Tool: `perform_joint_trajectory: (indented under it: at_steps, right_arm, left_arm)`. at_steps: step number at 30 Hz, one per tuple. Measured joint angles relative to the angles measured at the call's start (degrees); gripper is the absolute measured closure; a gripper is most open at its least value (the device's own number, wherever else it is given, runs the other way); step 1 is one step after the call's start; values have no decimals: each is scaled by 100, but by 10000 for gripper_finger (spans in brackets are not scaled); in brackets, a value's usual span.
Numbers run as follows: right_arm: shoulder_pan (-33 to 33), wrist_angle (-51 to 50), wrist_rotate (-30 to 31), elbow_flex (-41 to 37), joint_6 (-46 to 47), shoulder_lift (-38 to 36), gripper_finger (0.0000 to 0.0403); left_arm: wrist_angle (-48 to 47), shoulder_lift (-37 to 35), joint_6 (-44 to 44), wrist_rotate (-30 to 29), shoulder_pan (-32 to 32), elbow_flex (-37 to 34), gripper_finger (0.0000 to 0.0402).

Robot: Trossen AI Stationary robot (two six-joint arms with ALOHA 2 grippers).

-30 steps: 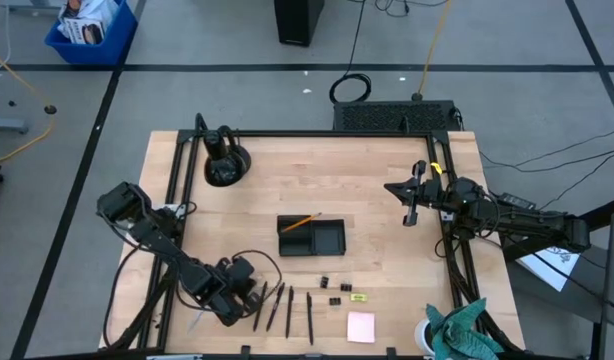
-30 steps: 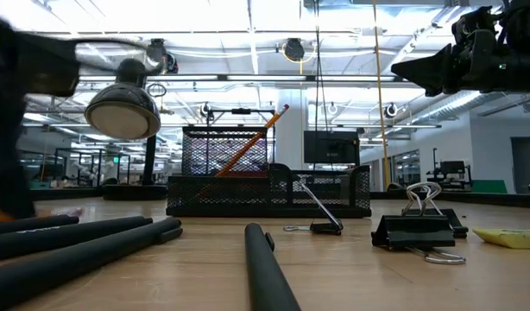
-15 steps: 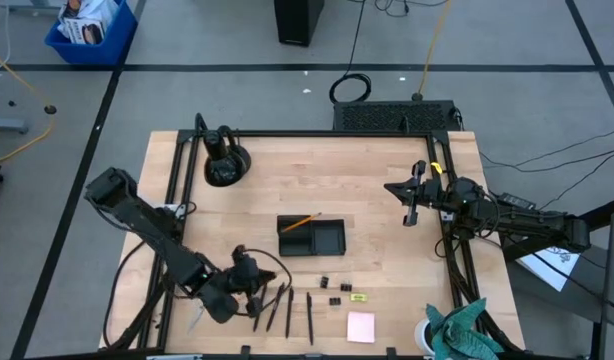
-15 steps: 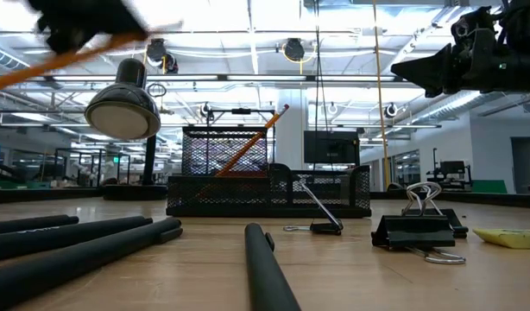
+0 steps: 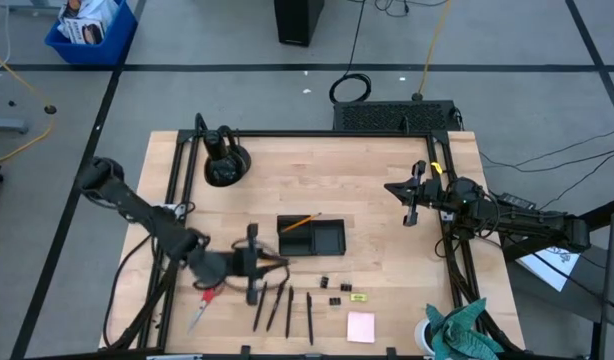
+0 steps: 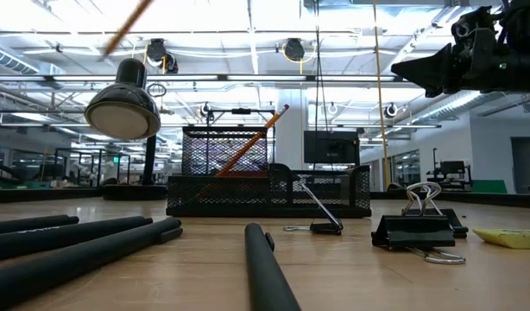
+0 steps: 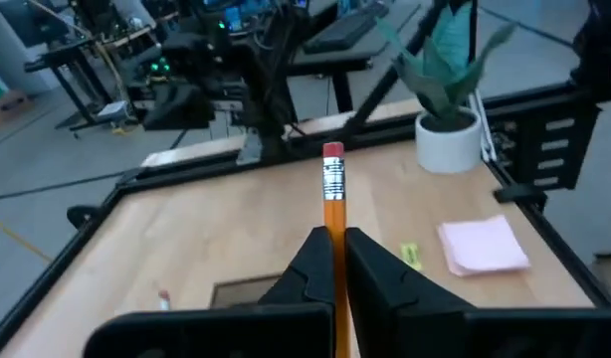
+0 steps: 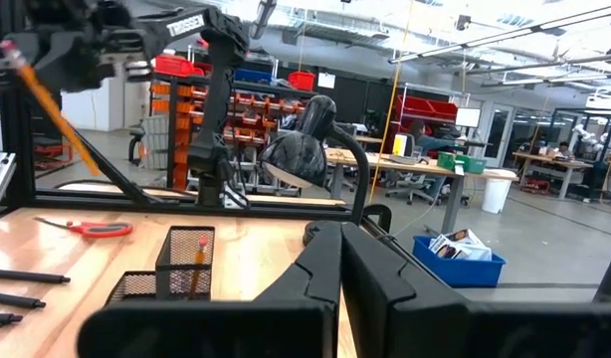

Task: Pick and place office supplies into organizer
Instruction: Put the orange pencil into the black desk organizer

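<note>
Left wrist view: left gripper (image 7: 336, 261) pinches an orange pencil (image 7: 333, 204) aloft over the table, just front-left of the organizer; black organizer (image 5: 311, 236) mid-table; right gripper (image 5: 409, 212), fingers pressed together, hangs at the right edge.

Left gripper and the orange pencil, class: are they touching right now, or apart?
Touching. The left wrist view shows the left gripper shut on the orange pencil, its shaft pinched between both fingers and its eraser end sticking out beyond them.
</note>
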Motion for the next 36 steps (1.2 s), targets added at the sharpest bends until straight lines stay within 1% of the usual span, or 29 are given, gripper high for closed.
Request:
perform_joint_trajectory:
  at_steps: [4,9,12,14,16,19,21,24,26,31,36]
  right_arm:
    - [0,2,0,-1,0,-1,399]
    - [0,2,5,0,-14,-2,398]
    - [0,2,9,0,-26,-2,398]
    - [0,2,10,-2,-32,0,399]
    - [-2,1,20,-1,-42,0,398]
    - [-2,2,20,0,-43,0,399]
    - [-2,2,21,-1,-43,0,399]
    - [-2,0,22,-2,-42,0,399]
    - [-2,0,22,-2,-42,0,399]
    - [-2,0,22,-2,-42,0,399]
    - [-2,0,22,0,-42,0,399]
  left_arm:
    - [411,-52,416,883,817,0,391]
    - [1501,113,1241,2303,1610,11,385]
    - [1766,267,1483,2830,1949,-2,395]
    - [1948,380,1445,3134,2174,1,397]
    - [2095,574,1289,3280,2362,4,390]
    - [2148,948,1094,3321,2584,2,384]
    - [2159,1127,996,3364,2695,0,387]
    - [2203,1371,925,3635,2810,2,396]
    - [2177,1465,882,3674,2834,0,397]
    - [2214,1473,917,3654,2870,-1,383]
    - [2287,1313,1076,3661,2897,-247,384]
